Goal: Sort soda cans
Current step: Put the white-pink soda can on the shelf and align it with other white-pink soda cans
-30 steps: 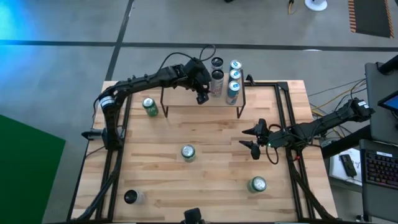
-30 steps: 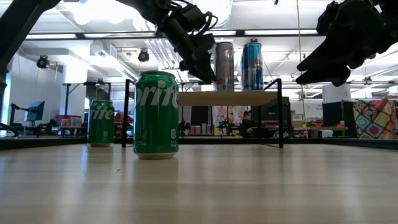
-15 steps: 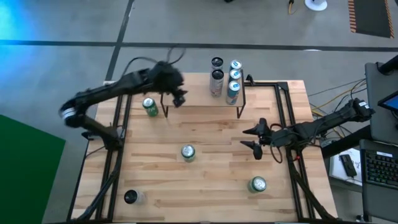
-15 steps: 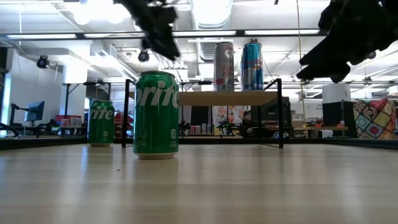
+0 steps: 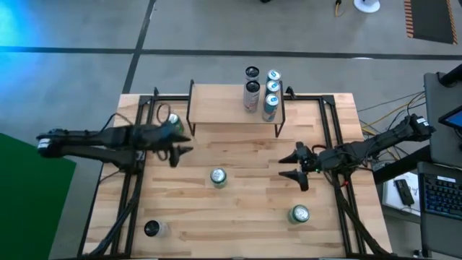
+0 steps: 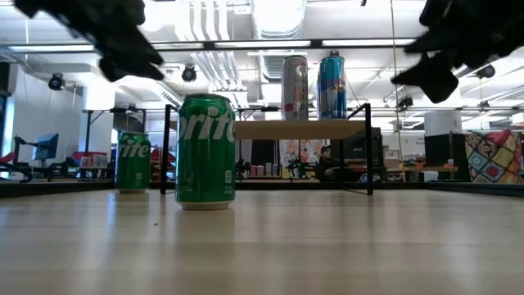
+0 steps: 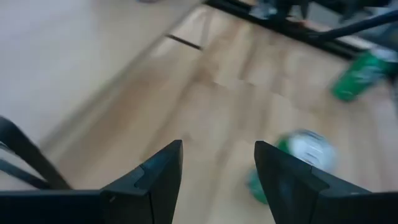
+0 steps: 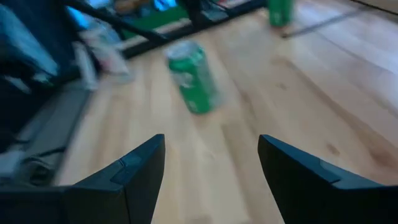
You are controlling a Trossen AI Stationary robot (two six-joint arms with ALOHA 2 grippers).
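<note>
L pincer (image 5: 178, 147) wide, empty | green can (image 5: 218, 177) just beside, apart | R pincer (image 5: 294, 165) wide, empty

Bright overhead ceiling lights, glare in low view, both wrist views motion-blurred, soft shadows

Left gripper (image 5: 179, 148) and right gripper (image 5: 296, 167) hover, jaws apart, empty.

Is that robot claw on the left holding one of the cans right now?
No. The left gripper is open with nothing between its fingers; a green can stands on the table beyond it.
</note>
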